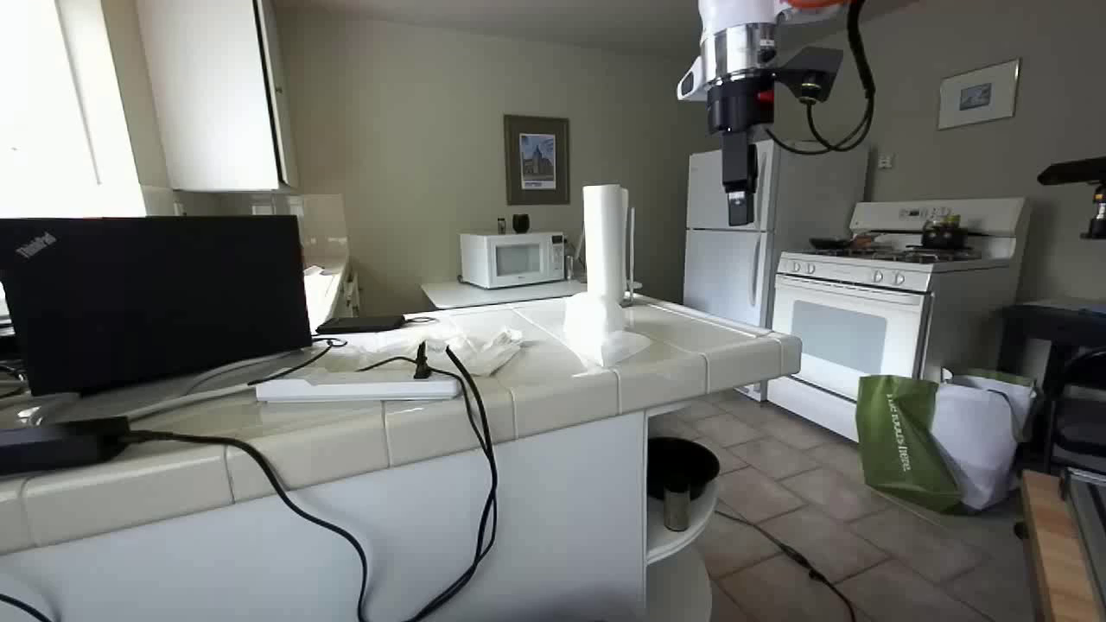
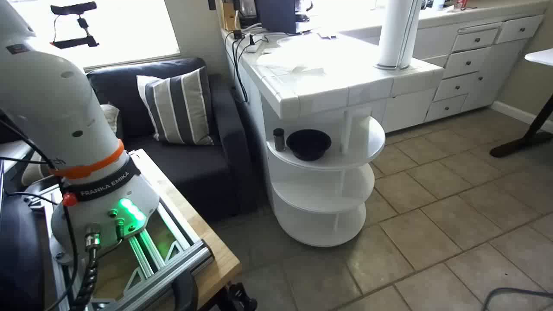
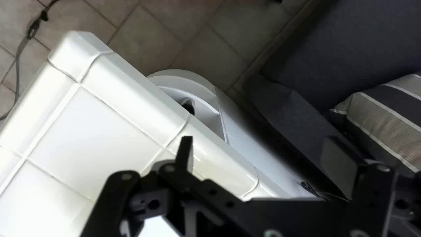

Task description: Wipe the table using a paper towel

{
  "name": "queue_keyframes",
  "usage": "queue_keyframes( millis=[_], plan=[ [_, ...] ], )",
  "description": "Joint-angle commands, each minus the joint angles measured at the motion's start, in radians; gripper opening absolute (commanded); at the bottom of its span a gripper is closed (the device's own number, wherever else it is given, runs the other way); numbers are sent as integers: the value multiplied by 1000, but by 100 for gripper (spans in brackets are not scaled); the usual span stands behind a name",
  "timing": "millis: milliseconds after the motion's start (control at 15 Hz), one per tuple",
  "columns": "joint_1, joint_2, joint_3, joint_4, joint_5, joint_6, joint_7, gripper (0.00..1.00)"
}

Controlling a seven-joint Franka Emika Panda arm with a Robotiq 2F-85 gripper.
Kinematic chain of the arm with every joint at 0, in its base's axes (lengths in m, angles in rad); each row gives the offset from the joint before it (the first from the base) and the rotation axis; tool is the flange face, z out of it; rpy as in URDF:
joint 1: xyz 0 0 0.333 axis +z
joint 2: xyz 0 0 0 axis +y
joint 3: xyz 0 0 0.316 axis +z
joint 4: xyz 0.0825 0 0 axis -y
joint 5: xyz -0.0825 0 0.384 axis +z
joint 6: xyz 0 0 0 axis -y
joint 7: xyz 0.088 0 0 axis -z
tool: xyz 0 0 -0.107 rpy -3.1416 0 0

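Locate the table (image 1: 557, 406) first: in an exterior view, running from the lower left of the frame to right of centre; in the wrist view, filling much of the left side, with a tiled corner at upper left. See the arm (image 1: 730, 17) at upper right in an exterior view, with the tool end downward.

Find the paper towel (image 1: 605, 238) near the centre of the frame in an exterior view, standing upright on the table toward the far edge. Find the same paper towel (image 2: 391, 36) at upper right in an exterior view, cut off by the top of the frame and close to the edge of the table.

Note the gripper (image 1: 740, 210) at upper right in an exterior view, apart from the paper towel and to the right of it in the frame, with tips lower than the top of the paper towel. Depth between the two: not determinable.

Note the crumpled white sheet (image 1: 596, 324) on the table, below and left of the gripper in the frame, hiding the foot of the paper towel. In the wrist view, read the jaws as spread wide, with fingers (image 3: 183, 153) well apart at lower centre and lower right.
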Motion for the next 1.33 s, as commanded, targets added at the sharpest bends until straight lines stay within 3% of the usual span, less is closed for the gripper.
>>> queue_keyframes(
  millis=[0,267,733,933,1267],
  plan=[
    [2,1,-1,2,0,-2,1,100],
    [2,1,-1,2,0,-2,1,100],
    [-13,219,43,170,-107,153,224,100],
    [-28,323,16,237,-183,220,326,100],
    [-17,524,-31,391,-195,285,395,100]
  ],
)
